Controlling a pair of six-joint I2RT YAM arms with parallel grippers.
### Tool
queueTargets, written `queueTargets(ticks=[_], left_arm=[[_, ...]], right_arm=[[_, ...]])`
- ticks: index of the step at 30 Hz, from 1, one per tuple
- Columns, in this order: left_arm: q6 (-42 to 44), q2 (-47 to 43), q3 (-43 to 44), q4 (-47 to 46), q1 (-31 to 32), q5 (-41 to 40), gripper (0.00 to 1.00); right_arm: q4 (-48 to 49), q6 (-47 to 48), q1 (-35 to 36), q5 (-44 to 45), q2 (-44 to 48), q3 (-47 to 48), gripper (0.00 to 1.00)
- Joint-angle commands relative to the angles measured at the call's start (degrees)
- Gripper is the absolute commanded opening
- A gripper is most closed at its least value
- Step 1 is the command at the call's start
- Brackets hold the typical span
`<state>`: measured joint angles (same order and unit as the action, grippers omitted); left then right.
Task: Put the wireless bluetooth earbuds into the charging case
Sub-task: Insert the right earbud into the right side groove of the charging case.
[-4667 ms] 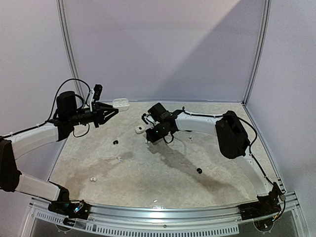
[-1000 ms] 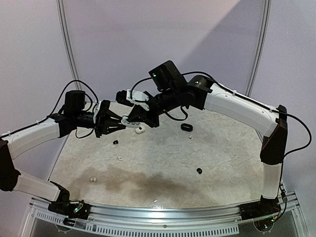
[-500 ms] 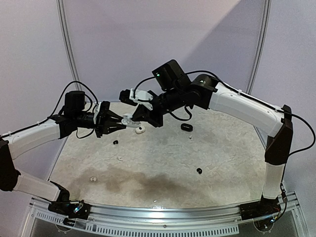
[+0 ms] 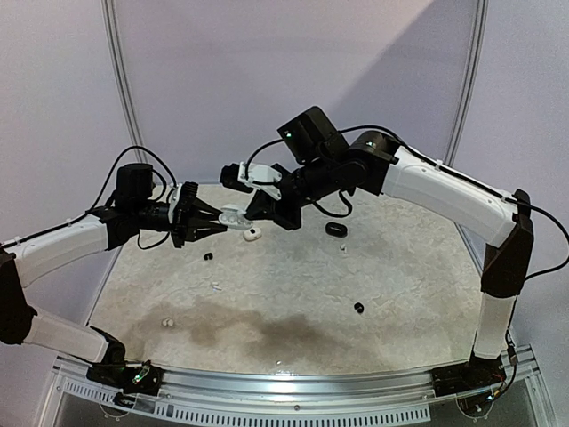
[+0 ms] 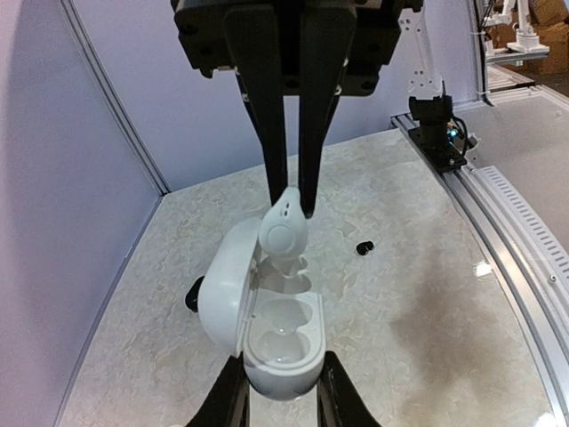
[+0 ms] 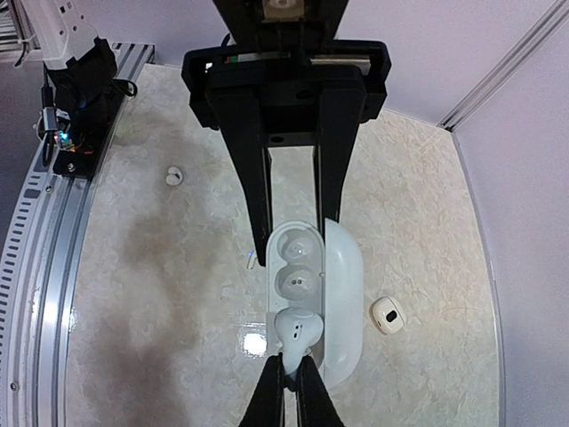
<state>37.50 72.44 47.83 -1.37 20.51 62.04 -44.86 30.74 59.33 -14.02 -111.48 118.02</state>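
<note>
My left gripper (image 4: pixel 213 219) is shut on the base of an open white charging case (image 5: pixel 277 342) and holds it in the air, lid (image 5: pixel 222 285) swung to the back. My right gripper (image 6: pixel 291 384) is shut on the stem of a white earbud (image 6: pixel 299 331). The earbud (image 5: pixel 283 233) hangs at the mouth of the case's far pocket, and I cannot tell whether it touches. In the right wrist view the charging case (image 6: pixel 298 262) shows two bare pockets. The grippers meet tip to tip in the top view, right gripper (image 4: pixel 252 210) against the case (image 4: pixel 233 215).
On the table below lie a small white piece (image 4: pixel 252 235), a black oval case (image 4: pixel 336 229), black earbuds (image 4: pixel 359 308) (image 4: pixel 208 257) and white earbuds (image 4: pixel 165 322) (image 4: pixel 215 286). The metal rail (image 4: pixel 284 384) runs along the near edge, with walls on three sides.
The right arm rose from the table to meet the case. Over the last second its wrist shifted a little to the right with the earbud; the left arm stayed still.
</note>
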Motion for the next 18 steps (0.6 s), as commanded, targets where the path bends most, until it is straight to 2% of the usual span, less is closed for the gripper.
queueTargets(ticks=[1, 18], left_arm=[[-0.2, -0.1, -0.7, -0.6, 0.7, 0.3, 0.0], [-0.5, 0.2, -0.6, -1.5, 0.7, 0.5, 0.0]], right_arm=[[-1.6, 1.2, 0.4, 1.4, 0.3, -1.0, 0.0], [-0.7, 2.0, 0.5, 2.8, -2.4, -0.5, 0.01]])
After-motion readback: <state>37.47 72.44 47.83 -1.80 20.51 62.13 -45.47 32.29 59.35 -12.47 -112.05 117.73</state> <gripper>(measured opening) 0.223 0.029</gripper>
